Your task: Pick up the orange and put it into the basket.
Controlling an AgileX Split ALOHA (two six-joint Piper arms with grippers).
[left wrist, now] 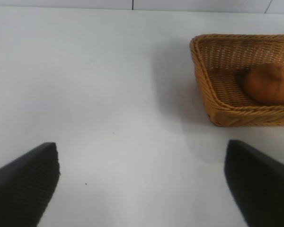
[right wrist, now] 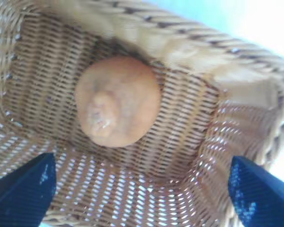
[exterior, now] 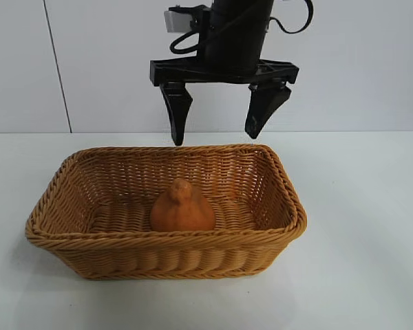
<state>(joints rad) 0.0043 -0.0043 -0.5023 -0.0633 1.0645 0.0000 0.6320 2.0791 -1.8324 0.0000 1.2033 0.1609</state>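
Orange: sits on the floor of the basket, knob up, at about 6 o'clock of the floor in the exterior view, close to the near wall but not visibly pressed against it. Nothing holds it.
Basket: stands flat on the white table; its flaring sides rise above the fruit's widest part, so the fruit looks unlikely to roll out.
Right gripper: hangs above the basket's far rim, at about 12 o'clock of the fruit, fingers spread wide with nothing between them. Its wrist view looks straight down on the orange, which fits a release made from directly overhead.
Left gripper: hovers over bare table, well apart from the basket, which lies toward its 2 o'clock; jaws wide and empty. It appears to be out of the work.
Task state: judged done, since the orange rests inside the wicker.
Look of the orange: dull orange, matte and rough-skinned, a rounded body narrowing to a bumpy paler knob on top; much smaller than the basket.
Look of the basket: tan-brown woven strands, rounded corners, braided rim; light shows through the weave in the right wrist view.
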